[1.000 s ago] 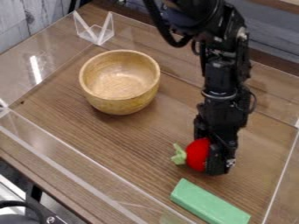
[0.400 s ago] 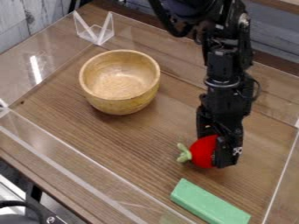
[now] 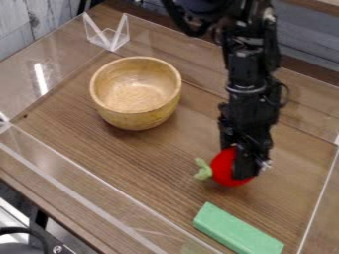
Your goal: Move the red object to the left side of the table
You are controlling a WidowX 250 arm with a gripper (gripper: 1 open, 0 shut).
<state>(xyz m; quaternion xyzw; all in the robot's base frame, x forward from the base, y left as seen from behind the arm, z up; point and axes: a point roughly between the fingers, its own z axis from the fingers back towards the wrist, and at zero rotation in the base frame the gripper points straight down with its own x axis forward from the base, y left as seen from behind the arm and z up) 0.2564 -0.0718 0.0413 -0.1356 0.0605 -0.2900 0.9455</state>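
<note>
Starting over on the left, the table (image 3: pixel 79 149) is dark brown wood grain with low clear acrylic walls around its edge, and the front-left wall runs diagonally across the lower corner of the shot. Up at the back left, a small clear folded acrylic piece (image 3: pixel 106 33) sits near the far wall. A bit right of that and closer in, a round wooden bowl (image 3: pixel 135 91) rests upright on the wood, well apart from everything else.

Moving right, the black robot arm (image 3: pixel 248 69) comes down from the top of the frame, pointing steeply downward. Its gripper (image 3: pixel 240 165) is right at the red object (image 3: pixel 235 168), which is a small round bright-red toy fruit with a green leafy end (image 3: pixel 204 169) sticking out to the left. The fruit sits directly under the tool, between the black fingers, and the jaws look clamped together on it, so it's pinched rather than just lying beside them. Can't really tell if the fruit is touching the tabletop or a hair above it. Either way it's on the right-hand part of the table, near the front.

Just below and slightly right of the fruit, a flat green block (image 3: pixel 239 229) lies at an angle near the front edge, close by but not touching the fruit.
</note>
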